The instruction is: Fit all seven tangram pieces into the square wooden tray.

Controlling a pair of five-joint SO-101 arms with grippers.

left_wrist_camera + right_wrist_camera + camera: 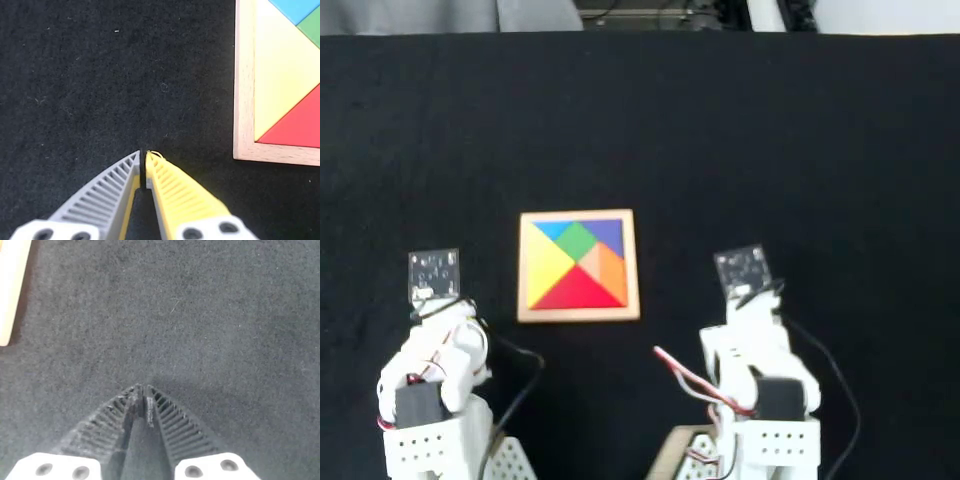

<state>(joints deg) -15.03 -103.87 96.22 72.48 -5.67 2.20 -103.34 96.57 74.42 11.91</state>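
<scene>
Closest to the lens are my two grippers. The left gripper [142, 156], one finger grey and one yellow, has its tips pressed together with nothing between them. The right gripper [143, 390], both fingers dark, is likewise closed on nothing. Each hangs over bare black desk [770, 150].

The square wooden tray [578, 314] sits a little left of centre in the high view, between my left arm [430, 360] at lower left and my right arm [760, 365] at lower right. I judge the task done, as far as I can see. Inside the rim lie a yellow triangle [542, 270] on the left and a red triangle [578, 290] along the bottom. A blue piece [551, 229], a green piece [578, 242] and a purple piece [608, 235] run across the top. An orange piece [613, 272] is on the right and a pale salmon piece [588, 261] in the middle. That makes seven, and the colours meet each other and the frame. Whether every piece lies fully flush I cannot tell.

For room, the tray's rim runs down the right edge of my left wrist view, near my fingertips but apart from them. One corner shows at the upper left of my right wrist view, farther off. Wide dark desk lies open above the tray and to both sides, up to the far edge at the top of the high view. Any move I make should steer clear of that rim so nothing gets nudged.
</scene>
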